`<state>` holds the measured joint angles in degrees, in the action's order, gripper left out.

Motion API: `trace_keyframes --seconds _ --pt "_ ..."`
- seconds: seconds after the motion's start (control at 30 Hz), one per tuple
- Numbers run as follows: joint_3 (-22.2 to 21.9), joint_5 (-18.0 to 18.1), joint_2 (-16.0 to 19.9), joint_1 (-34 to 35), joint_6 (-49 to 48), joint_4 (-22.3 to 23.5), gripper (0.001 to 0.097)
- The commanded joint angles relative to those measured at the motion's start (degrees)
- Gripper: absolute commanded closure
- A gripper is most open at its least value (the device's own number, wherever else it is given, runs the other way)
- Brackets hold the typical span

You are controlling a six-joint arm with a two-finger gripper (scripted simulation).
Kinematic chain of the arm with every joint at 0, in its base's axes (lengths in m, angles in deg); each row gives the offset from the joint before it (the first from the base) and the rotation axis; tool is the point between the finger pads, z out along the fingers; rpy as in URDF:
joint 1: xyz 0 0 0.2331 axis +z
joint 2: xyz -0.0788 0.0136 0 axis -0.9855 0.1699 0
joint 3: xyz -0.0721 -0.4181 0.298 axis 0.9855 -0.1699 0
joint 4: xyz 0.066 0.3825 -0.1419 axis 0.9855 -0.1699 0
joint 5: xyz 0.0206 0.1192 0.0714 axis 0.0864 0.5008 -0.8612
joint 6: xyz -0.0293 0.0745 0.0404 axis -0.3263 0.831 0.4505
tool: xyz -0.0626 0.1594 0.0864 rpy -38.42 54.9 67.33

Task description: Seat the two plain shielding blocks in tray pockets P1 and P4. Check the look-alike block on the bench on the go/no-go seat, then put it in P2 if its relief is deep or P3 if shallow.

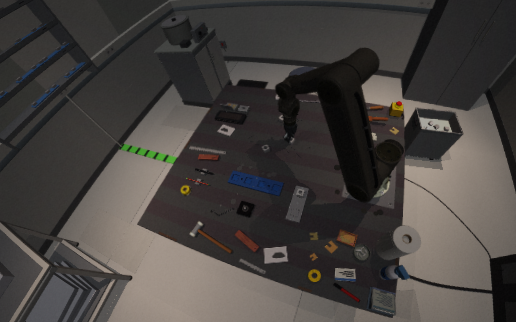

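Note:
My gripper [289,138] is down at the bench surface at the far middle of the dark mat. It is closed on a small pale shielding block, which is mostly hidden under the fingers. A second small pale block [265,148] lies on the mat just to its left. The blue tray [256,182] with its row of pockets lies nearer the middle of the mat, apart from the gripper. A grey plate with a seat [297,202] lies to the right of the tray. I cannot tell the blocks' relief at this size.
An open grey bin [433,132] stands off the mat's right edge. Tools and parts are scattered on the mat: a hammer [210,237], yellow rings [185,189], a paper roll [400,242]. The arm's base [372,175] rises at the right side.

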<state>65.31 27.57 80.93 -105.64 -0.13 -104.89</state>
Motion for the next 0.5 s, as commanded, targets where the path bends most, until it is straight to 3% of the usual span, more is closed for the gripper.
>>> trace_keyframes --seconds 0.0,0.23,0.47 --pt "0.0 0.0 0.1 0.0 0.0 0.1 0.0901" --pt "0.3 0.0 -0.3 0.0 0.0 -0.6 0.0901" --pt "2.7 0.0 -2.5 0.0 0.0 -5.0 0.0901"
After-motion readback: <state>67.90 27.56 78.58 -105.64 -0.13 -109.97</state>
